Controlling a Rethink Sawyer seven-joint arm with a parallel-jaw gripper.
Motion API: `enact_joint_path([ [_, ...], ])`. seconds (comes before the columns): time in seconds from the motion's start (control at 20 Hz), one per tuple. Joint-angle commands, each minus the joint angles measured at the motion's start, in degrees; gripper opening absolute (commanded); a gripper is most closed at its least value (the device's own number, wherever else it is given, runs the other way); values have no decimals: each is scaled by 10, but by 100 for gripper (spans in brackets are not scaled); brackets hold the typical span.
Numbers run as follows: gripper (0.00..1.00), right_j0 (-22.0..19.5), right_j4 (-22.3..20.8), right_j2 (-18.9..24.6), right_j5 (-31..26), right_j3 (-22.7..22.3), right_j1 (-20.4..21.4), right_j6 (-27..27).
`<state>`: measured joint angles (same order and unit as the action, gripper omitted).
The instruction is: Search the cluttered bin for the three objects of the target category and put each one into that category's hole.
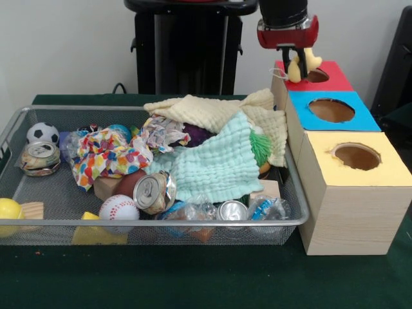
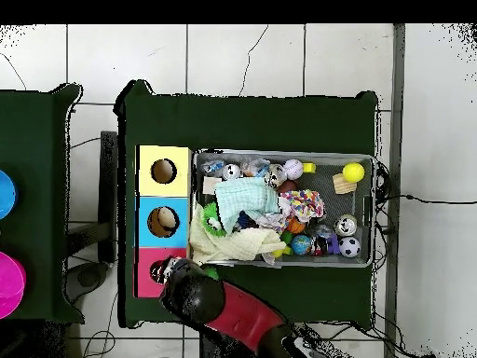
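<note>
At the near rim of the wire basket (image 1: 148, 223), in the front view, a baseball (image 1: 118, 208), a crushed can (image 1: 154, 192), a second can (image 1: 232, 210) lying on its side and crumpled clear wrappers (image 1: 267, 207) are seen, with a yellow ball (image 1: 9, 209) at the left corner. Beyond them a mint green cloth (image 1: 215, 164) is draped over the pile, and a rag with coloured spots (image 1: 106, 154) lies to its left. Farther back a cream cloth (image 1: 206, 111) is spread across the heap, and a soccer ball (image 1: 42, 133) and a flattened can (image 1: 40, 157) sit near the left wall.

Just beside the basket's right end a wooden box (image 1: 351, 212) is set, with a yellow-framed hole (image 1: 356, 156) nearest, a blue-framed hole (image 1: 331, 110) behind it and the red-framed hole (image 1: 317, 76) farthest. Over that last hole the gripper (image 1: 295, 61) is hung, its fingers clamped on a small tan plush toy (image 1: 302, 65), which is held just above the opening. In the overhead view the gripper (image 2: 168, 272) is seen above the red end of the box (image 2: 143, 196), and a pale object shows inside the blue-framed hole (image 2: 164, 221).
</note>
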<state>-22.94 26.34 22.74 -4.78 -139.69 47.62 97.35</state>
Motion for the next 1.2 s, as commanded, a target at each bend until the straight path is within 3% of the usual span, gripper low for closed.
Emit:
enact_joint_path([
  [0.05,0,-36,-8,13,12,11,-78,112],
  [0.4,0,-52,-1,48,-3,-5,-82,129],
  [0.75,0,-85,3,74,-37,7,-81,113],
  [1.0,0,-112,16,114,-77,-1,-31,124],
  [1.2,0,-101,23,105,-115,4,20,128],
])
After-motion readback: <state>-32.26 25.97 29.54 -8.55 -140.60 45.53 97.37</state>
